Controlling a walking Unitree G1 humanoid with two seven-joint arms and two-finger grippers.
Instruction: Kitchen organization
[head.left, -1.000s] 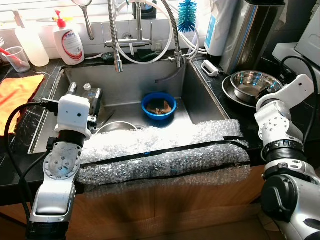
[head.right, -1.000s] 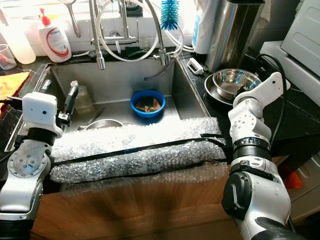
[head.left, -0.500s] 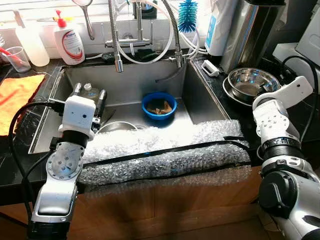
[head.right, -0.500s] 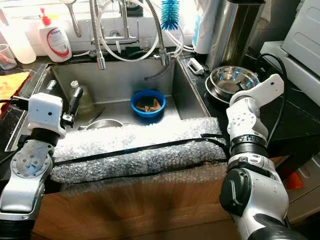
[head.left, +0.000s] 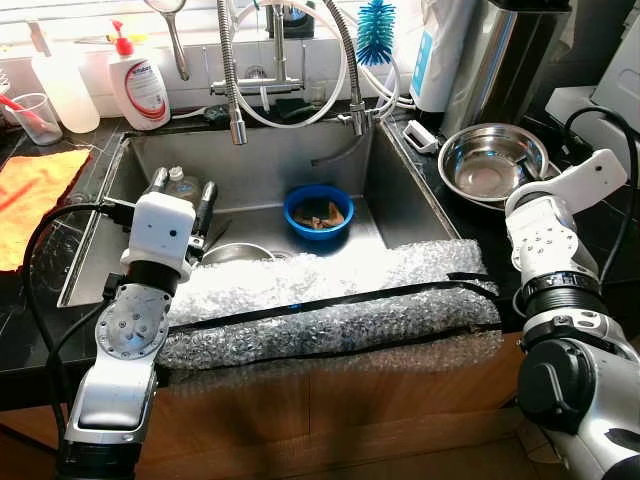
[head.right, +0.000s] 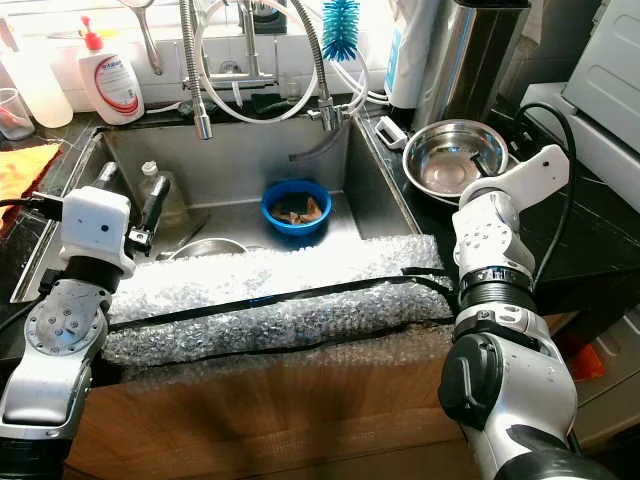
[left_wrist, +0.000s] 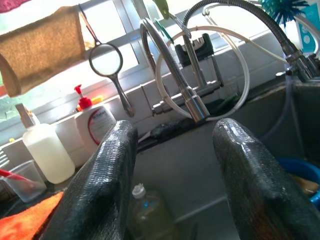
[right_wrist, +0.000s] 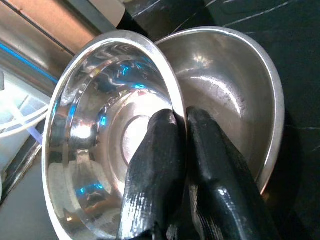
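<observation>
My right gripper (right_wrist: 182, 120) is shut on the rim of a shiny steel bowl (head.left: 488, 165), holding it tilted on the black counter right of the sink. A second steel bowl (right_wrist: 235, 85) lies partly beneath it. My left gripper (head.left: 183, 188) hangs open over the left part of the sink (head.left: 390, 195), nothing between its fingers (left_wrist: 112, 165). A clear bottle (left_wrist: 150, 220) with a white cap stands in the sink just beyond it. Further right in the sink sits a blue bowl (head.left: 317, 212) holding food scraps.
Bubble wrap (head.left: 330, 300) covers the sink's front edge. A steel dish (head.left: 232, 252) lies in the sink below my left gripper. A spring faucet (head.left: 232, 70), soap bottle (head.left: 138, 82), blue brush (head.left: 376, 25) and tall steel canister (head.left: 495, 60) line the back. An orange cloth (head.left: 30, 190) lies at left.
My right gripper has tipped the steel bowl up and drawn it left toward the sink, so its inside shows. My left gripper moved a little right and further over the sink.
</observation>
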